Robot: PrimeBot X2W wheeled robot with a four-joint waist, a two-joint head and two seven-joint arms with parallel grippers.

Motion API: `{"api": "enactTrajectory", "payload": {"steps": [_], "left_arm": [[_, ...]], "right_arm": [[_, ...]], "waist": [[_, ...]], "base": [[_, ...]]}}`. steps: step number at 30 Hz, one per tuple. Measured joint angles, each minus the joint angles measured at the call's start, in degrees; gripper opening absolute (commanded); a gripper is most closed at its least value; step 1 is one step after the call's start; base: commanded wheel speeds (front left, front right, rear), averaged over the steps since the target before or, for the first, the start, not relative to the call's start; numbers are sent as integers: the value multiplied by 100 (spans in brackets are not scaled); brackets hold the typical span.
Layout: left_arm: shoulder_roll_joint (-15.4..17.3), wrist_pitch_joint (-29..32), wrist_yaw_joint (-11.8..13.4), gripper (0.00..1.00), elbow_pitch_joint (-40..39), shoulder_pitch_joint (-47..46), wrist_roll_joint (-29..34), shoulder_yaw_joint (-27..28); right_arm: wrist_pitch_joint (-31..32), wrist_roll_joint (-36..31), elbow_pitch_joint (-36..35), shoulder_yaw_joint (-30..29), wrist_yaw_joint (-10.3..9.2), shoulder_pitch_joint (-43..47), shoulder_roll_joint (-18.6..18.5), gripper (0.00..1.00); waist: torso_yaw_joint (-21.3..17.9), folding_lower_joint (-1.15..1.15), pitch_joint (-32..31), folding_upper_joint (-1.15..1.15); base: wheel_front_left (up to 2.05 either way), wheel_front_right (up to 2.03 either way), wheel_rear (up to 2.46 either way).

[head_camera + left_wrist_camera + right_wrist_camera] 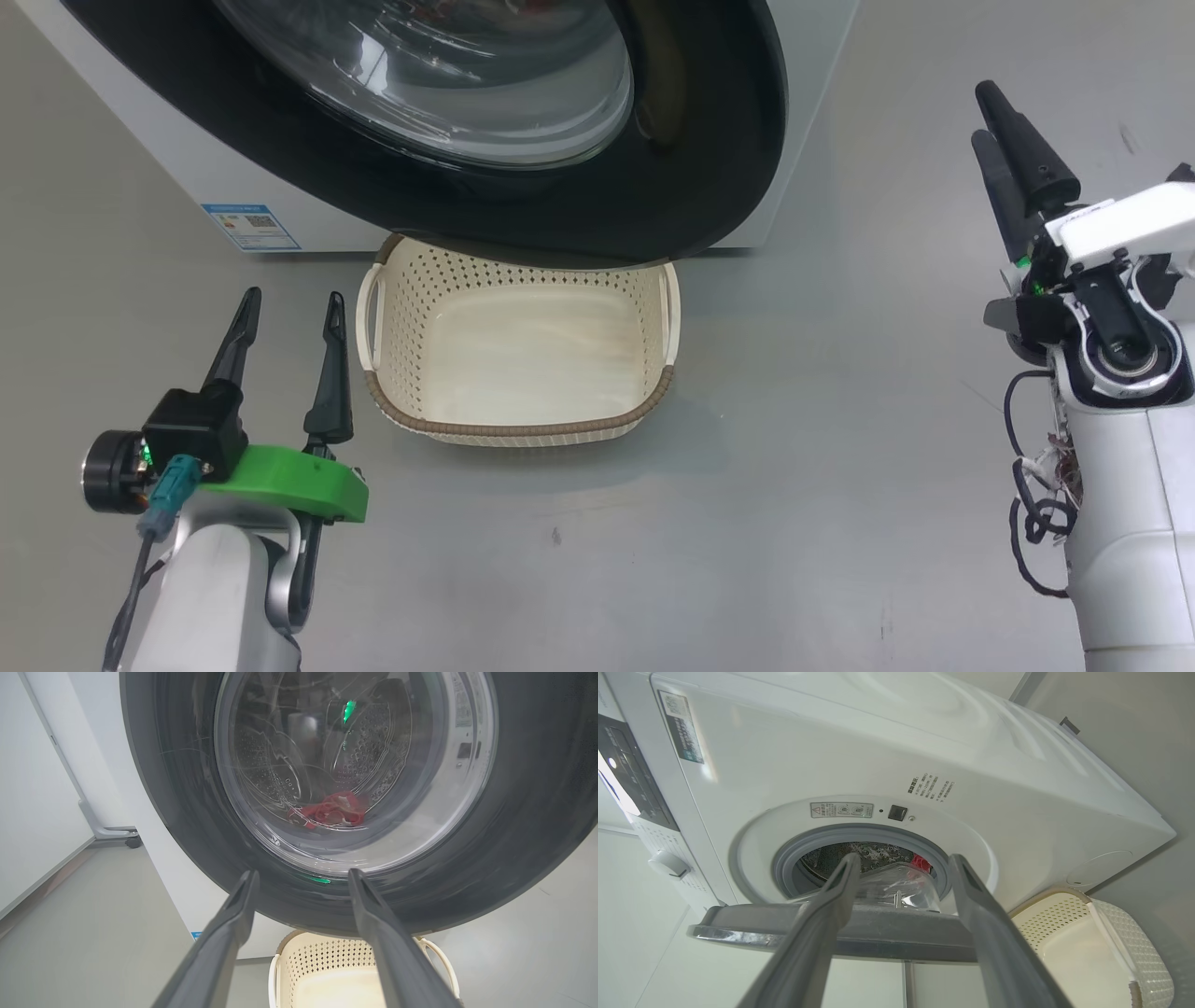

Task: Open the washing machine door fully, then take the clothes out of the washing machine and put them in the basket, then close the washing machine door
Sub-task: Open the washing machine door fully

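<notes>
Red clothes seemingly in drum, cream basket under door, left tool, right tool released.

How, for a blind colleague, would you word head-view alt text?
An empty cream perforated plastic basket sits on grey floor, partly under the white washing machine's black-rimmed round glass door. Left gripper and right gripper flank it, empty.

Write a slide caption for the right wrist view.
The right tool, fingers apart, looks past the open washing machine door at red clothes in the drum; an empty basket stands beside.
</notes>
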Motion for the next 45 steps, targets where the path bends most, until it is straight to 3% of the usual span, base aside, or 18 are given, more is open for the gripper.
{"api": "enactTrajectory", "payload": {"steps": [10, 22, 24, 36, 45], "left_arm": [[1, 1, -1, 100, 161, 217, 33, -31], [3, 1, -2, 100, 292, 586, 33, -30], [3, 1, -2, 100, 296, 647, 33, -20], [8, 1, -2, 100, 299, 736, 33, -36], [8, 1, -21, 100, 294, 738, 32, -48]], "right_arm": [[-1357, -1670, -385, 634, 1, 932, -254, 100], [-3023, -3943, -57, 1134, -5, 1765, -903, 100], [-3218, -4195, -35, 1206, -102, 1801, -935, 100], [-3257, -4903, -36, 1493, -563, 1929, -824, 100], [-3257, -5175, -82, 1699, -673, 2061, -587, 100]], "waist": [[-110, 0, -349, 0], [-114, 0, -834, 0], [-124, 0, -899, 0], [-174, 0, -999, 0], [-168, 0, -1001, 0]], "base": [[0, 0, 0], [0, 0, 0], [0, 0, 0], [0, 0, 0], [0, 0, 0]]}}
